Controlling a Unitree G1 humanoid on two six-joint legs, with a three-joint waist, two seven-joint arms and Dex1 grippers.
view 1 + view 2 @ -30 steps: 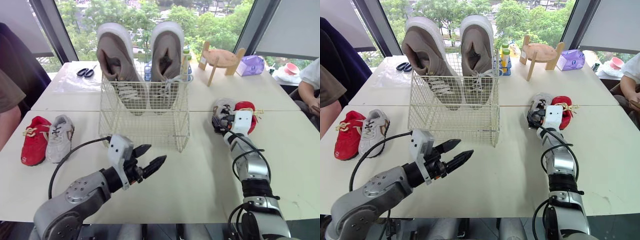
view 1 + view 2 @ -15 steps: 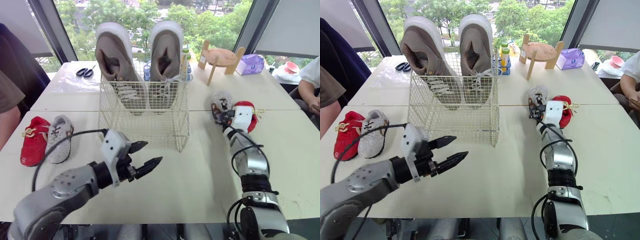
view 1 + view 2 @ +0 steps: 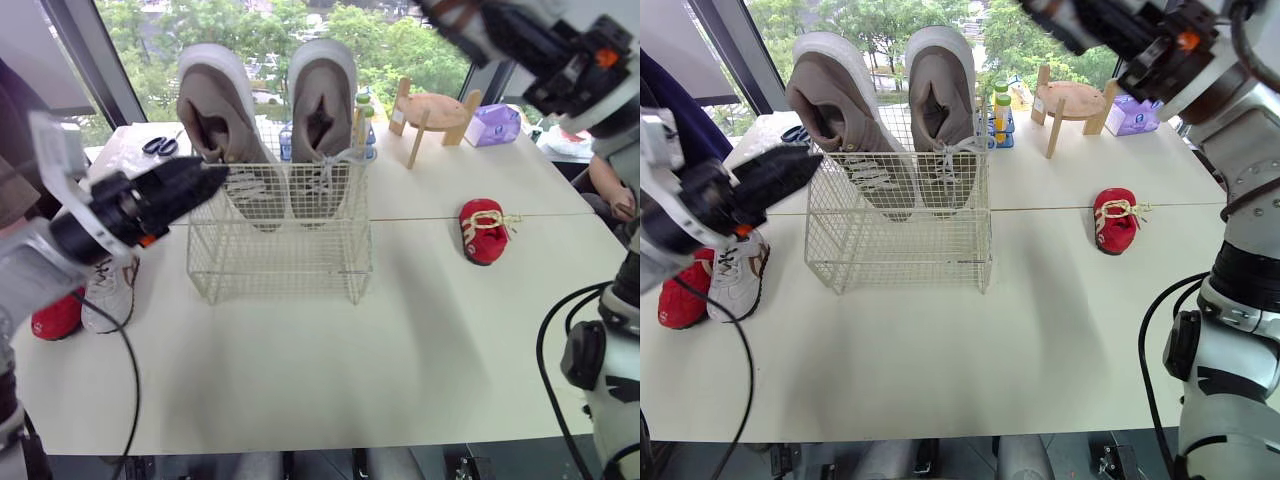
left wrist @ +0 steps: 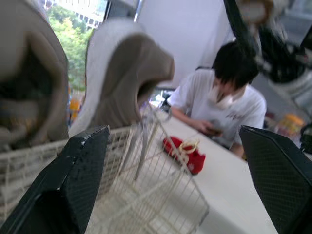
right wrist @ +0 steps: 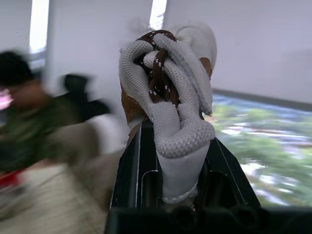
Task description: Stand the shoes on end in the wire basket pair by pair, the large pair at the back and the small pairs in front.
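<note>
While the right gripper [image 5: 175, 141] clamps a small grey shoe [image 5: 168, 83] aloft, that thin hold may slip; the left gripper [image 4: 174, 134] gapes wide at nine o'clock of the wire basket [image 3: 285, 255].

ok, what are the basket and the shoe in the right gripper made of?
Wire basket: probably coated metal wire, cream, slightly glossy; thin welded grid. Small grey shoe: knit mesh fabric, matte; the looped weave shows, with brown speckled laces.
</note>
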